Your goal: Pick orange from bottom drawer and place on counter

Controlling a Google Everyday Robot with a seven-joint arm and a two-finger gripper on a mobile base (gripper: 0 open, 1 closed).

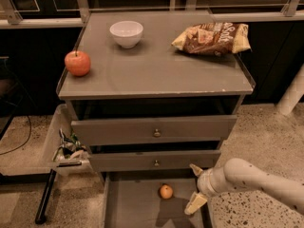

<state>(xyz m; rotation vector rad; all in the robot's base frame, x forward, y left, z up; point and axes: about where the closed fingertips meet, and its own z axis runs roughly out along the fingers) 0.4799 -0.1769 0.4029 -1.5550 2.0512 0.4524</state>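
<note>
The orange [166, 191] lies on the bare floor of the open bottom drawer [133, 208], near its back and a little right of the middle. My gripper [195, 186] hangs over the drawer's right side, a short way right of the orange and apart from it. Its fingers [195, 204] are spread and hold nothing. The counter [156, 68] is the grey top of the cabinet above.
On the counter stand a red apple [77, 63] at the left, a white bowl [126, 33] at the back and a chip bag [212, 37] at the right. Two upper drawers [154, 132] stick out a little. A bin of litter [66, 148] stands left.
</note>
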